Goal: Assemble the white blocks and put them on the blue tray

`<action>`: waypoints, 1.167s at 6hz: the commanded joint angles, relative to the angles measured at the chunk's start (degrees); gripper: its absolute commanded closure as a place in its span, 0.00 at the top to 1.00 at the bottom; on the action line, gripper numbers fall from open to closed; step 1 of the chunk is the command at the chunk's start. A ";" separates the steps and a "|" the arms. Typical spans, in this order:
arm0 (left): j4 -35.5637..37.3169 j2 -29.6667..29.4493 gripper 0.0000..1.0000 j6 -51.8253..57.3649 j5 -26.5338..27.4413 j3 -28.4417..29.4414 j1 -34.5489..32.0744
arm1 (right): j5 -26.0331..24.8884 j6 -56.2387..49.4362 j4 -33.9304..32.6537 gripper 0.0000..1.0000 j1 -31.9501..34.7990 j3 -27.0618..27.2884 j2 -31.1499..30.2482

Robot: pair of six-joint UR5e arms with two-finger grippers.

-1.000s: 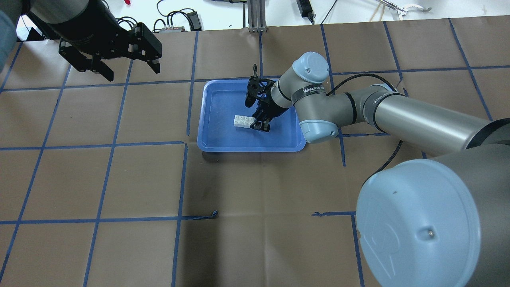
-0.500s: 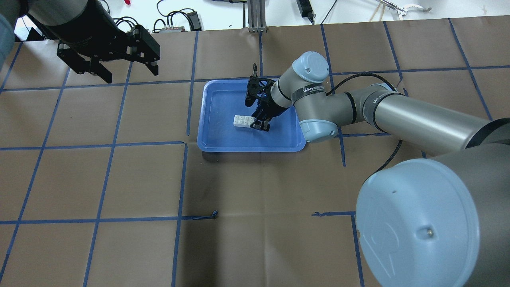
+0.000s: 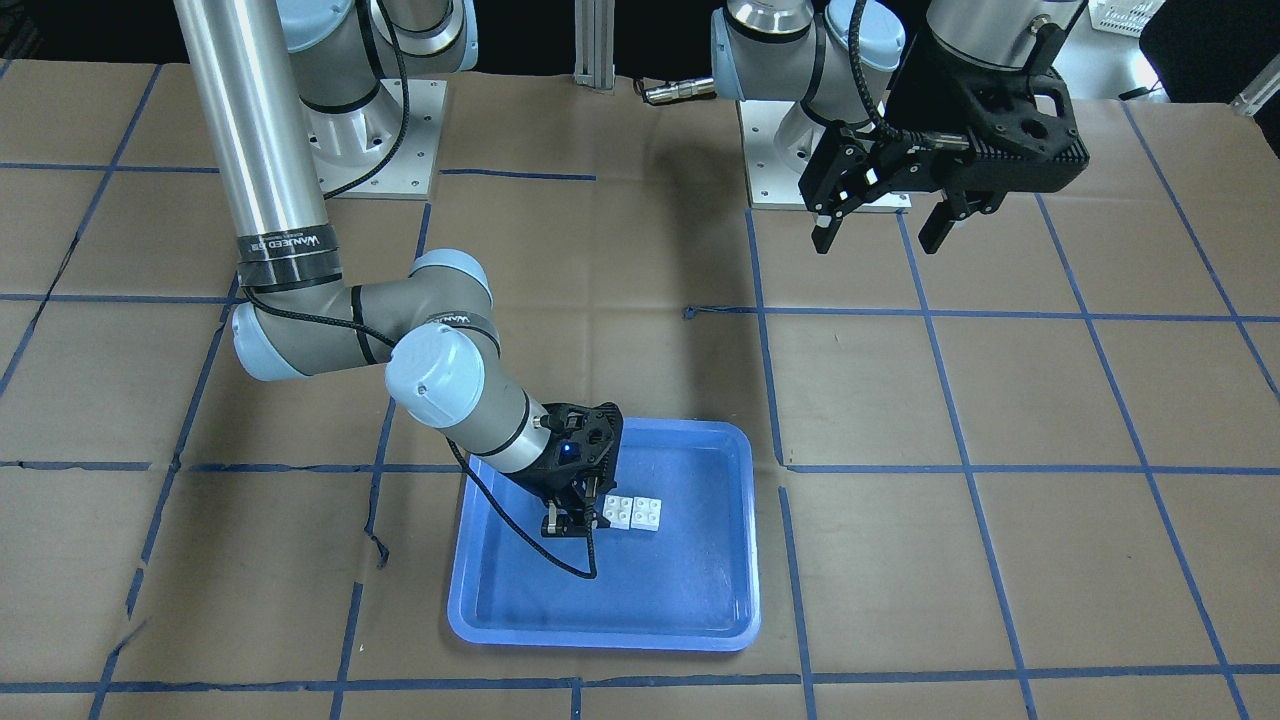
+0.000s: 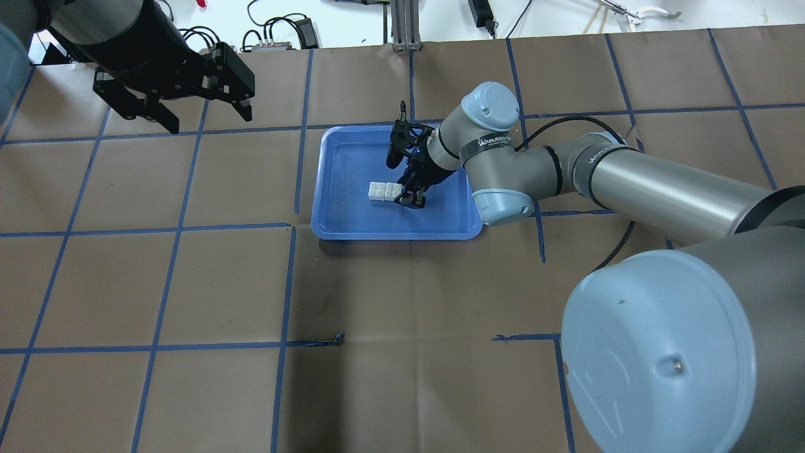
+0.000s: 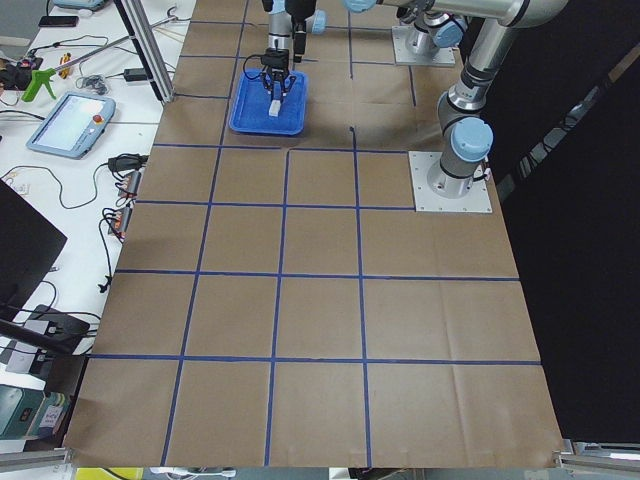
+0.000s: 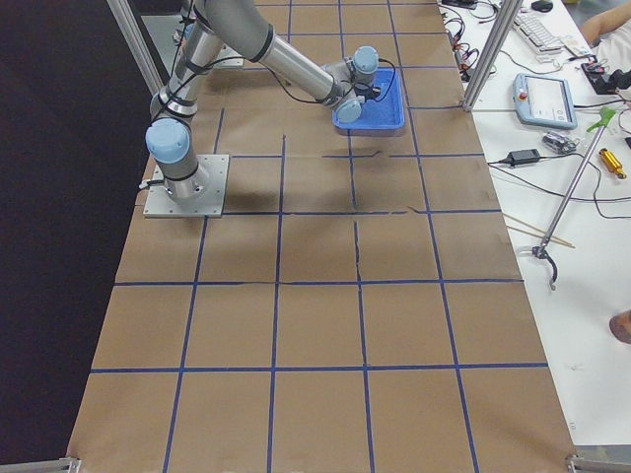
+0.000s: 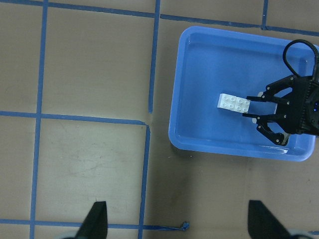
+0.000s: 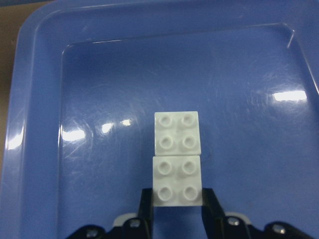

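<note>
Two white blocks [image 8: 176, 133] lie end to end, studs up, on the floor of the blue tray [image 8: 99, 74]. My right gripper [image 8: 177, 201] is low in the tray, its fingers [image 8: 146, 205] opening on both sides of the nearer block [image 8: 177, 179]. The same shows in the overhead view: blocks [image 4: 377, 190], right gripper [image 4: 407, 195], tray [image 4: 339, 214]. In the front view the blocks [image 3: 634, 512] sit beside the right gripper [image 3: 575, 520]. My left gripper [image 4: 207, 118] is open and empty, high above the table, far from the tray [image 3: 700, 600].
The table is brown paper with a blue tape grid [image 4: 292, 226]. The right arm's wrist [image 4: 494, 157] hangs over the tray's right rim. Cables and a power brick [image 4: 277, 34] lie beyond the table's far edge. Both arm base plates [image 3: 400, 130] sit at the robot's side.
My left gripper has kept still at the far left and stays open. The right gripper and the white blocks have barely moved in the tray.
</note>
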 commanded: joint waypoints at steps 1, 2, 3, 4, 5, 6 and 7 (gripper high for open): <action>0.06 0.10 1.00 -0.04 0.04 -0.23 -0.04 | 0.03 0.34 0.02 0.96 0.00 0.05 0.01; 0.14 0.27 1.00 -0.04 -0.13 -0.49 0.04 | 0.03 0.34 0.11 0.99 0.00 -0.04 0.01; 0.06 0.19 1.00 -0.12 0.04 -0.41 -0.13 | -0.06 0.43 0.20 1.00 0.00 -0.12 -0.25; -0.12 0.18 1.00 -0.13 -0.04 -0.41 -0.13 | -0.41 0.60 0.46 1.00 -0.17 -0.56 -0.77; -0.03 0.18 1.00 -0.13 -0.04 -0.50 -0.05 | -1.11 0.87 1.25 1.00 -0.35 -0.56 -2.00; -0.12 0.27 1.00 -0.21 -0.04 -0.50 -0.13 | -1.72 1.30 4.47 1.00 -1.13 -0.30 -4.27; -0.03 0.19 1.00 -0.13 -0.04 -0.58 -0.13 | -5.73 1.39 12.07 1.00 -2.01 -1.17 -7.95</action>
